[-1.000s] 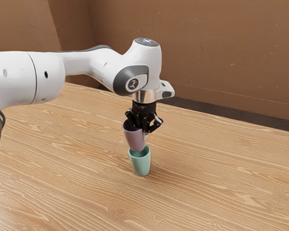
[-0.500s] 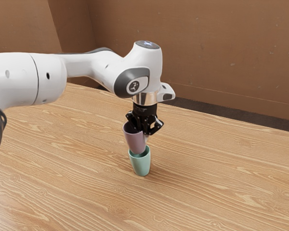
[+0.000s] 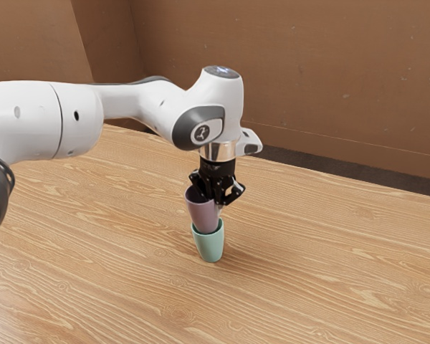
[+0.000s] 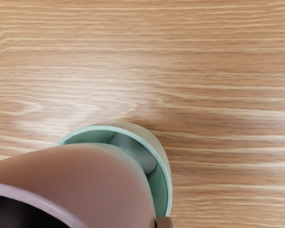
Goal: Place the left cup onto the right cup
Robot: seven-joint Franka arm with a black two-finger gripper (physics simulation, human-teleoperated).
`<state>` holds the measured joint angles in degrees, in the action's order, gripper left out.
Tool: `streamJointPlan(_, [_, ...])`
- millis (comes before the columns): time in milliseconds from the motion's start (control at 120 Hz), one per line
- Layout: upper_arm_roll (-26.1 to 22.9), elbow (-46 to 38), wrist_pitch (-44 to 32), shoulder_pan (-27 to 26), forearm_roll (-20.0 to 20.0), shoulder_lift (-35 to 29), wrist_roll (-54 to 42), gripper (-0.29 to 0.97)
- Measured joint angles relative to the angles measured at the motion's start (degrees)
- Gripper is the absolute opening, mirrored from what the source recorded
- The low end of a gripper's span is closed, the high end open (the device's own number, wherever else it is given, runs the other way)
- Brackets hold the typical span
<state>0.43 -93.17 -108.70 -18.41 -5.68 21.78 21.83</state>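
- The white jointed robot arm (image 3: pixel 122 107) comes in from the left edge of the exterior view. It bends down at its wrist just left of the frame's centre.
- Its black two-finger gripper (image 3: pixel 216 193) points straight down at the centre of the frame, above the light, wood-grained table (image 3: pixel 330 244).
- The fingers are clamped on the rim of a smooth, tapered mauve cup (image 3: pixel 203 213), gripping the wall on the side towards the exterior view's right.
- The mauve cup hangs mouth up and leans slightly, with its top towards the exterior view's left.
- Its narrow base is sunk into the mouth of a smooth, tapered mint-green cup (image 3: pixel 210 245).
- The mint-green cup stands upright on the table just below the frame's centre.
- Most of the mauve cup's body is above the green rim. Whether its base touches the inside of the lower cup cannot be told.
- In the wrist view the mauve cup (image 4: pixel 85 185) is large and blurred just under the hand, and its dark mouth faces the camera.
- Behind it, the mint-green cup (image 4: pixel 162 164) shows its rim and part of its pale inner wall, ringing the mauve cup's base.
- The wood grain of the table (image 4: pixel 180 71) runs across beyond both cups.
- A plain brown wall (image 3: pixel 330 64) fills the upper part of the exterior view, and a dark strip of floor (image 3: pixel 358 170) lies between it and the table's far edge.
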Motion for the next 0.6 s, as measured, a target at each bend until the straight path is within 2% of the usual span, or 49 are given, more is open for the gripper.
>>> streamJointPlan(600, [0.0,0.1,-0.3,-0.1,0.1,1.5,0.3,-0.09])
